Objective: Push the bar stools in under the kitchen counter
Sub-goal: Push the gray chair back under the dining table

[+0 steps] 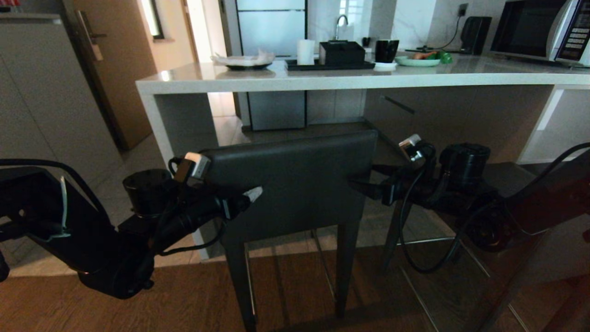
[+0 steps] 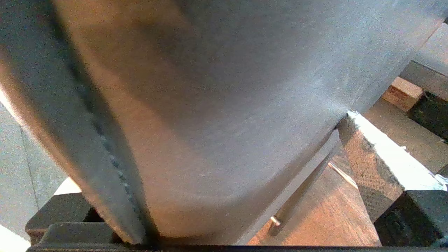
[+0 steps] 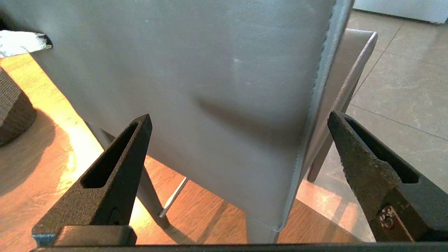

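Pale stone surface [image 1: 350, 78] spans the far side, carrying a microwave [image 1: 539, 30] whose keypad writing is too small to read. 1 bar stool [image 1: 295, 180] stands near, backrest facing the robot. Left tool [image 1: 230, 182] and right tool [image 1: 364, 177] flank the backrest, both spread wide, apparently gripping nothing. Each wrist view shows both fingers [image 3: 115, 175] straddling its stitched edge.

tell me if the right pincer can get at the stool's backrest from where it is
Probably yes. The right pincer is open at the right edge of the bar stool's backrest, its fingers apart with the backrest panel right in front, nothing between them.
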### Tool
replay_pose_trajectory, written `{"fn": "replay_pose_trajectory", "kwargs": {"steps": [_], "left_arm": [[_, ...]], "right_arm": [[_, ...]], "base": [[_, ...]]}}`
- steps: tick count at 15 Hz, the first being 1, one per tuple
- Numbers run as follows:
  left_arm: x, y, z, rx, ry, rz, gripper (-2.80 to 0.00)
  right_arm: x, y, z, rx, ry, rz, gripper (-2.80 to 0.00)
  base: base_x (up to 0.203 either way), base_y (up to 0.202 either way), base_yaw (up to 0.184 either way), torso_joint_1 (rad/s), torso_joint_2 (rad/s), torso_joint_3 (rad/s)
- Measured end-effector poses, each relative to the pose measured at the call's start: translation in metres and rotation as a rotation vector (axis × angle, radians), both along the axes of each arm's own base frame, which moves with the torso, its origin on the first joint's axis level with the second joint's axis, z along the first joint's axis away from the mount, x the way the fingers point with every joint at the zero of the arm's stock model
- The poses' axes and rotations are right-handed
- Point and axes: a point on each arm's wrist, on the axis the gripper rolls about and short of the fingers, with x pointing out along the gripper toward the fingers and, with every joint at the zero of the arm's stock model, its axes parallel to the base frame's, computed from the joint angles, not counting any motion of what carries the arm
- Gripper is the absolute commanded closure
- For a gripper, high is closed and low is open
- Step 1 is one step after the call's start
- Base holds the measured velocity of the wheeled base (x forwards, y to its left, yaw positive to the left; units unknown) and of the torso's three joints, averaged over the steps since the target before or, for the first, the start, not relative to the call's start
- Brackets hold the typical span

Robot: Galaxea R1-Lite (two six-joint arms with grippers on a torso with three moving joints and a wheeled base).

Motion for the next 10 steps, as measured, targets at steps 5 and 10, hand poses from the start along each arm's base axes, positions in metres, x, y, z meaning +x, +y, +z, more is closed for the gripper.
{"fn": "replay_pose_trajectory", "kwargs": {"steps": [5,10], "left_arm": [[0.0005,-0.003,0.0014,-0.001,-0.005,-0.007,-2.8],[-0.0012,-0.0039,0.0012,0.004,-0.011,-0.011,-2.8]], "right_arm": [[0.0008,0.0002,-0.0004,0.0,-0.001,0.0,-2.8],[-0.0006,-0.0011,-0.0035,-0.003,0.012,-0.002,-2.8]], "base": [[0.0,0.0,0.0,0.0,0.0,0.0],[0.0,0.0,0.0,0.0,0.0,0.0]]}}
